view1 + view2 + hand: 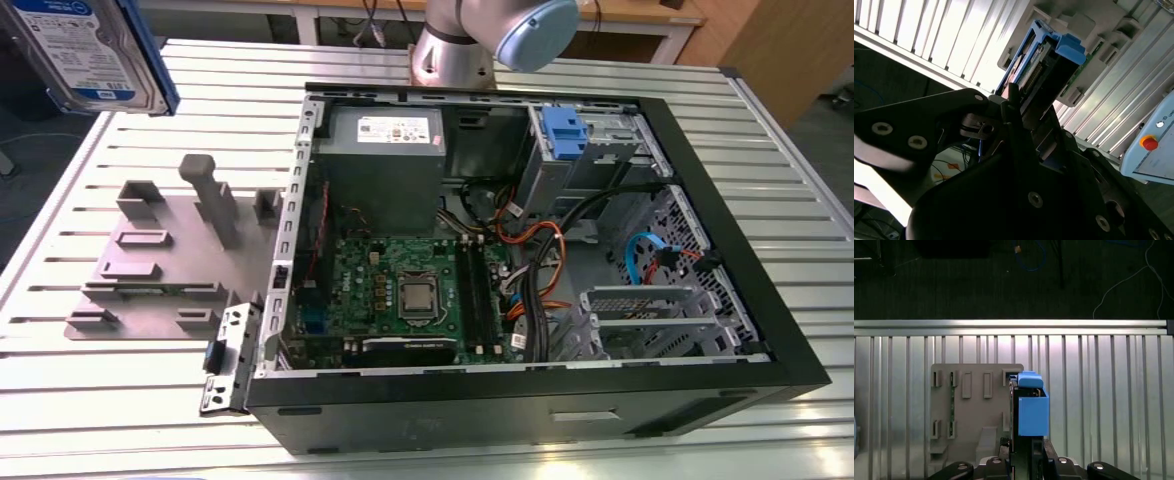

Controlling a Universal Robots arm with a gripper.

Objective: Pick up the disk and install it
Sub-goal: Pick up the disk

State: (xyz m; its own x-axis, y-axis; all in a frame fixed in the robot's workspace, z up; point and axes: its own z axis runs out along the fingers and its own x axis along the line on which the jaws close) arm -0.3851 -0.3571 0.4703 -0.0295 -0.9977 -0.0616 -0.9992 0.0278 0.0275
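Your end effector is pinched on the disk, which hangs in the air over the holder and bench, well apart from the open case. Judging by looks, the disk is rigid, dense and shock-sensitive, and the blue bracket may flex. Grip the flat metal faces, clear of the connector edge.

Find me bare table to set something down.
In the exterior view, bare table: the patch below the grey holder stand, and the strip beside the computer case at the exterior view's right. Crowded: the stand, the case's inside. The gripper holds the disk.
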